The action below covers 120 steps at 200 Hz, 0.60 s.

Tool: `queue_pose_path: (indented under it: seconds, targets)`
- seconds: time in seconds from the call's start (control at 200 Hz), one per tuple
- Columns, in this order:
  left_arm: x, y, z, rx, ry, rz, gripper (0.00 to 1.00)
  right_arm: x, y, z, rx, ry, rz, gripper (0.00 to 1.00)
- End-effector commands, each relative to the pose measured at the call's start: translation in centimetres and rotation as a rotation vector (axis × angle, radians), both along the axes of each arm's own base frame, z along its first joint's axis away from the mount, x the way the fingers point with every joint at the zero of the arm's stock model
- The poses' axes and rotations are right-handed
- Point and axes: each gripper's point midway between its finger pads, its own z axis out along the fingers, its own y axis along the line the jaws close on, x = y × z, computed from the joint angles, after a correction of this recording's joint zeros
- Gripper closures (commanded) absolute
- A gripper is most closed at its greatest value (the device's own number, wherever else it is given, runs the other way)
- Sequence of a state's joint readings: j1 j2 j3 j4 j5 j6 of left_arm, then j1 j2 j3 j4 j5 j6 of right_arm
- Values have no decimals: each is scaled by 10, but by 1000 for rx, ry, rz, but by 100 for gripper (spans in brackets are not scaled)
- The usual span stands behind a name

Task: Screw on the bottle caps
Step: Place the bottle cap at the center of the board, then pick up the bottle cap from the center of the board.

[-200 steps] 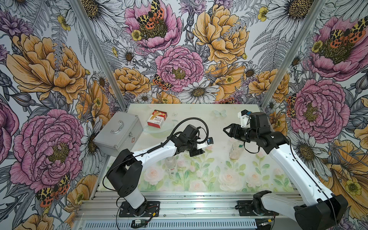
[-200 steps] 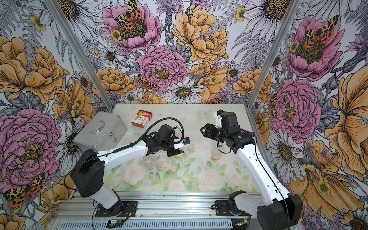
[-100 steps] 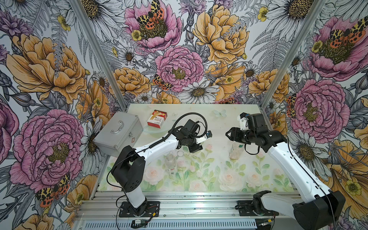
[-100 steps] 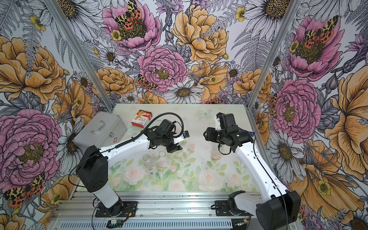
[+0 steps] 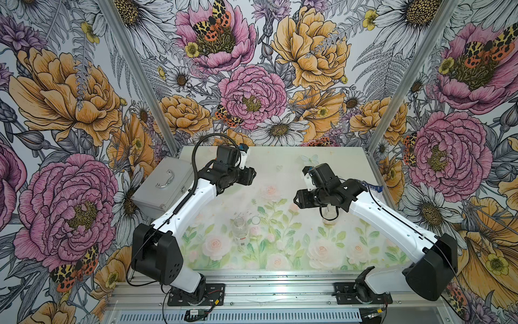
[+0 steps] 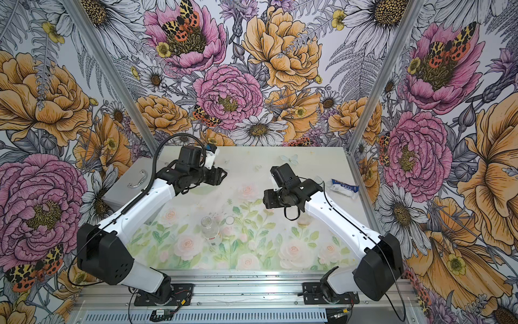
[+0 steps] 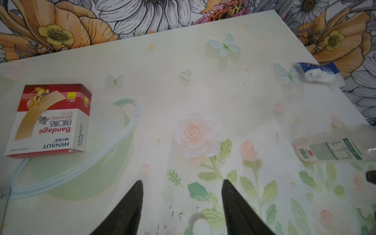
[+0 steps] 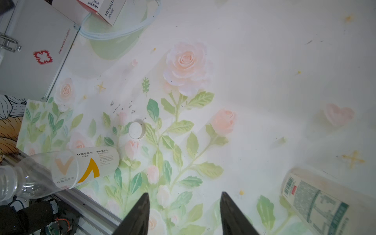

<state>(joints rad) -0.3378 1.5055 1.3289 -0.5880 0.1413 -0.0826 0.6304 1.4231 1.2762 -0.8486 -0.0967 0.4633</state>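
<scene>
A clear bottle (image 5: 240,228) (image 6: 209,228) with no cap stands near the table's middle; the right wrist view shows orange marks on its white label (image 8: 61,171). One white bottle cap (image 5: 255,220) (image 6: 229,220) (image 8: 136,129) lies just right of it. The green-labelled bottle (image 5: 329,216) (image 7: 333,150) (image 8: 317,201) stands under my right arm, its top hidden. My left gripper (image 5: 249,179) (image 7: 181,182) hovers open and empty, behind the first bottle. Between the two bottles and somewhat behind them, my right gripper (image 5: 298,200) (image 8: 184,194) is also open and empty.
A grey first-aid case (image 5: 165,185) sits at the left edge. A red-and-white bandage box (image 7: 50,120) rests at the back left. A blue-and-white packet (image 6: 343,189) lies by the right wall.
My left gripper has pulled up and back to the left, away from the bottle and cap, its jaws widening. My right gripper has swung forward and toward the middle, jaws slightly narrower.
</scene>
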Motion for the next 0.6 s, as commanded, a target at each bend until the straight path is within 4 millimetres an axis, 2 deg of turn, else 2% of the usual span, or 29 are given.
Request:
queue_pose_path:
  seconds: [0.0, 0.185, 0.22, 0.4, 0.46, 0.595]
  targets:
    - [-5, 35, 7, -134, 63, 233, 36, 7, 25, 7, -57, -74, 69, 44]
    - [-12, 81, 3, -173, 75, 376, 30, 15, 70, -23, -125, -60, 174, 44]
    - [-13, 86, 2, -177, 77, 392, 29, 8, 88, -29, -125, -55, 215, 44]
    - [-22, 104, -6, -177, 85, 430, 27, 12, 134, -70, -125, -20, 270, 43]
    - [-25, 110, -9, -182, 94, 440, 27, 13, 145, -86, -137, -6, 282, 42]
    - [-29, 117, -13, -193, 106, 445, 27, 14, 159, -109, -167, 8, 300, 41]
